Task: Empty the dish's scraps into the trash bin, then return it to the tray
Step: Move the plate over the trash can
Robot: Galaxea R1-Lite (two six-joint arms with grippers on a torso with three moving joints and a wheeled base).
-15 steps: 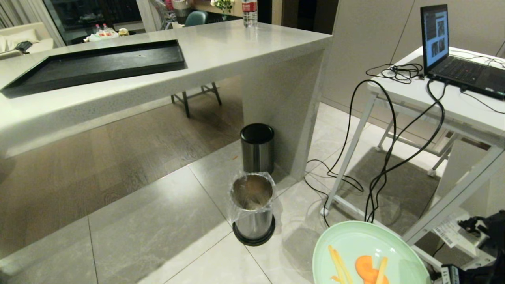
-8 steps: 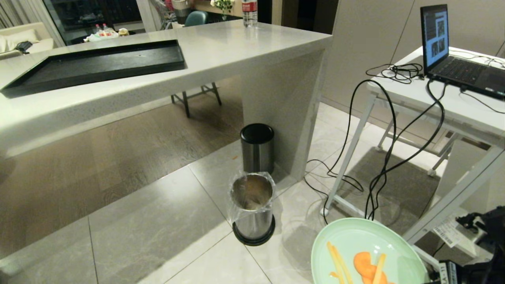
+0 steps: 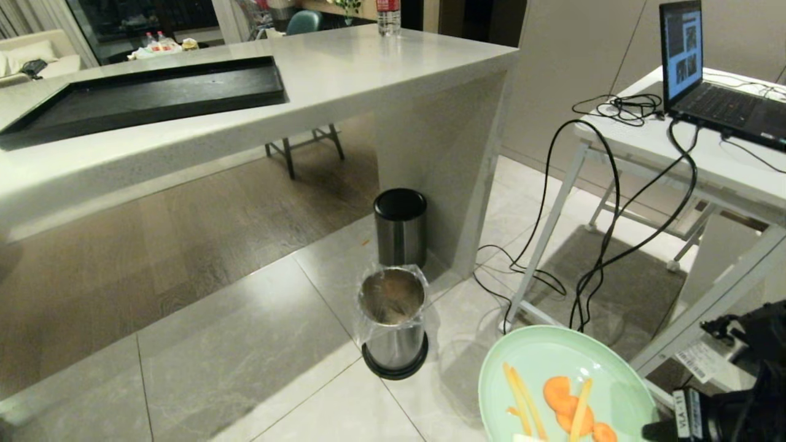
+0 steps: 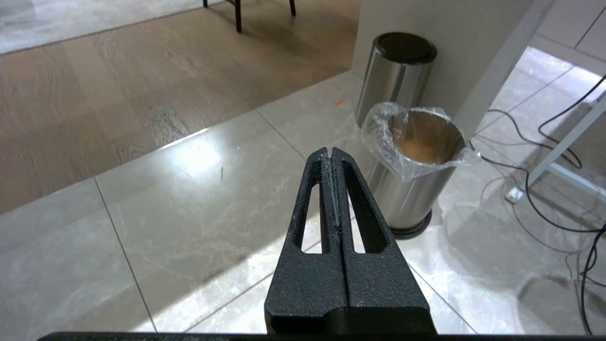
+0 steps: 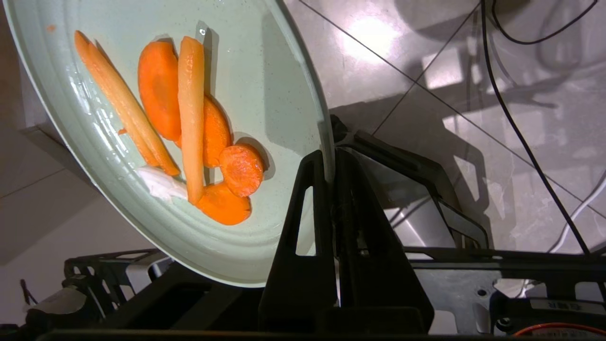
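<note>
Right hand (image 5: 329, 166) pinches the dish (image 3: 556, 368) at its rim, one finger above and one below the low raised edge. No other support is visible under the plate. Dish is airborne, near the trash bin (image 3: 393, 319) but off to one side of it, not yet over the mouth. Scraps (image 5: 189, 128) sit on the dish: carrot slices and pale sticks, bunched toward the rim; a small white bit lies beside them.

Handling judgement: dish looks rigid and glazed, so a smooth, probably slippery surface under the finger pads. An edge pinch on a wide plate puts the load well out from the grip, so it may pivot or slide if tipped fast. Likely breakable if dropped on the tile floor (image 3: 215, 368). Rim is the only practical hold on a flat plate; the present one seems adequate if motion stays slow.

Scraps look light and moist, with wet film on the glaze around them; some may stick and need a steep tilt.

Bin mouth is narrower than the dish, with its clear liner folded over the rim; pouring edge should sit directly above the opening.

Left hand (image 4: 331, 156) pressed together, empty, parked away from the bin.

Tray (image 3: 147, 95) lies on the bench (image 3: 368, 80), well apart from the bin and higher.
</note>
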